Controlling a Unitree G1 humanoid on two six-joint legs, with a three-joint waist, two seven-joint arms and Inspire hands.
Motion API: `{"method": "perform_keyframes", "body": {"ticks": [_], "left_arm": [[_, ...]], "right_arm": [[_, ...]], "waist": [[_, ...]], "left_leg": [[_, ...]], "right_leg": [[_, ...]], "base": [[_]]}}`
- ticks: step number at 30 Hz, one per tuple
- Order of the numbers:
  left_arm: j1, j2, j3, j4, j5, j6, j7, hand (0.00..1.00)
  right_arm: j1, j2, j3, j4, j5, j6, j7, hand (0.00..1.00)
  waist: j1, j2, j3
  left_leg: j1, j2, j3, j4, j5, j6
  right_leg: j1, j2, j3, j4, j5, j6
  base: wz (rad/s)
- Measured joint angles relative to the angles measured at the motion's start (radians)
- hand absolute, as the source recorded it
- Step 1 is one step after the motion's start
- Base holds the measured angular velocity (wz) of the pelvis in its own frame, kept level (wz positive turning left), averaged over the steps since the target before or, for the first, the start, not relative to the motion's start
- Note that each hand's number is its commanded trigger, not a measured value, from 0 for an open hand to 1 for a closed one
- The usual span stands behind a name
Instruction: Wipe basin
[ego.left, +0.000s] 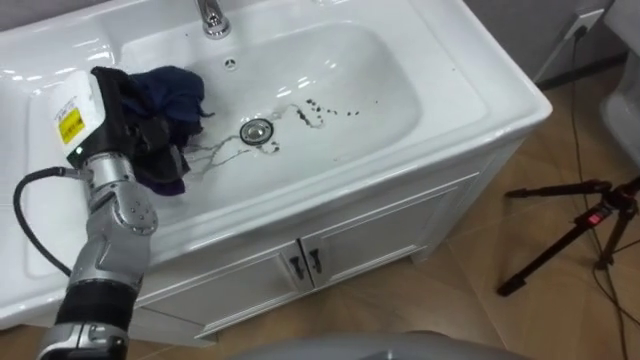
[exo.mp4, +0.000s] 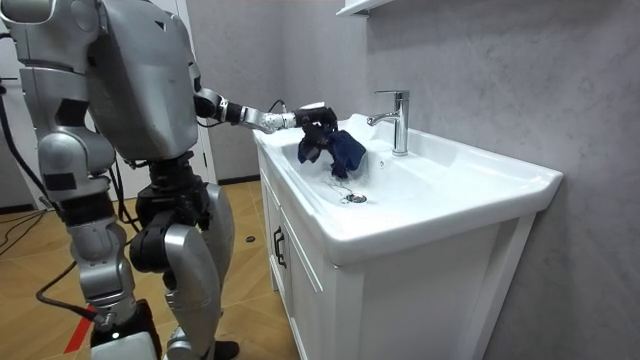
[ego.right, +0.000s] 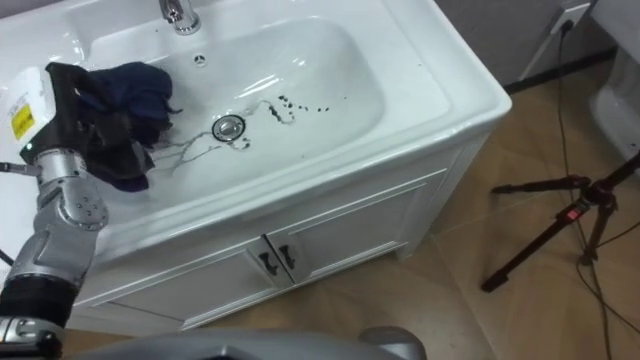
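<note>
Gripping a crumpled dark-blue cloth (ego.left: 178, 88), your left hand (ego.left: 128, 115) has its fingers curled round it on the left slope of the glossy white basin (ego.left: 400, 95), beside the round chrome drain (ego.left: 256, 130). Dark specks (ego.left: 330, 108) lie right of the drain. The print on the hand's yellow label (ego.left: 70, 125) is unreadable. The room view gives the tall chrome tap (exo.mp4: 398, 120) whole; the eye views add a black tripod (ego.left: 585, 220).

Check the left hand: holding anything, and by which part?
The left hand is shut on the dark blue cloth, fingers curled into its bunched near side, inside the basin left of the drain. Which edge or corner cannot be told.
</note>
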Motion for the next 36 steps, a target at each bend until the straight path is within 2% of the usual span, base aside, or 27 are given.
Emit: {"method": "perform_keyframes", "body": {"ticks": [3, 8, 18, 21, 28, 34, 36], "left_arm": [[0.003, 0.000, -0.014, 0.027, 0.037, 0.002, -0.004, 1.00], [0.003, 0.000, -0.036, 0.102, 0.100, 0.025, -0.036, 1.00], [0.003, 0.002, -0.039, 0.132, 0.207, 0.046, -0.067, 1.00], [0.003, 0.002, -0.041, 0.186, 0.208, 0.060, -0.067, 1.00], [0.003, 0.002, -0.040, 0.266, 0.205, 0.060, -0.064, 1.00], [-0.028, -0.005, -0.039, 0.315, 0.182, 0.060, -0.094, 1.00], [-0.034, -0.016, -0.019, 0.324, 0.183, 0.061, -0.110, 1.00]], "right_arm": [[0.000, 0.000, 0.001, -0.002, 0.004, 0.000, 0.002, 0.00], [0.002, 0.000, 0.002, -0.014, 0.000, 0.001, 0.002, 0.00], [0.002, -0.003, 0.001, -0.022, -0.001, 0.003, 0.000, 0.00], [0.003, -0.004, 0.001, -0.021, 0.001, 0.004, -0.009, 0.00], [-0.002, -0.011, 0.001, -0.016, 0.004, 0.012, -0.014, 0.00], [0.000, -0.012, 0.000, -0.017, 0.001, 0.026, -0.008, 0.00], [0.002, -0.011, 0.000, -0.017, 0.001, 0.026, -0.010, 0.00]], "waist": [[-0.002, 0.001, -0.0002], [-0.010, 0.001, 0.0001], [-0.008, 0.006, -0.0033], [-0.011, 0.006, -0.0032], [-0.023, 0.000, 0.0001], [-0.025, 0.000, -0.0002], [-0.025, -0.002, -0.0005]], "left_leg": [[0.000, 0.000, 0.000, 0.000, 0.000, 0.000], [-0.002, 0.000, 0.000, 0.000, 0.000, 0.000], [-0.004, 0.000, 0.005, 0.001, 0.000, 0.000], [-0.002, 0.001, 0.005, 0.001, 0.000, 0.000], [0.030, 0.004, 0.006, 0.000, 0.000, 0.000], [0.037, 0.008, 0.029, -0.004, 0.000, 0.000], [0.043, 0.009, 0.033, -0.004, 0.000, 0.000]], "right_leg": [[0.001, 0.000, 0.001, 0.000, 0.000, 0.000], [0.000, -0.001, 0.002, -0.002, 0.000, 0.000], [0.002, -0.001, 0.006, -0.012, 0.000, 0.001], [0.003, -0.001, 0.010, -0.013, 0.000, 0.001], [0.027, -0.002, 0.028, -0.012, 0.000, 0.001], [0.020, 0.000, 0.029, -0.004, 0.001, 0.000], [0.020, 0.001, 0.030, 0.007, 0.001, 0.000]], "base": [[0.00], [0.00], [-0.01], [-0.04], [-0.08], [0.00], [-0.04]]}}
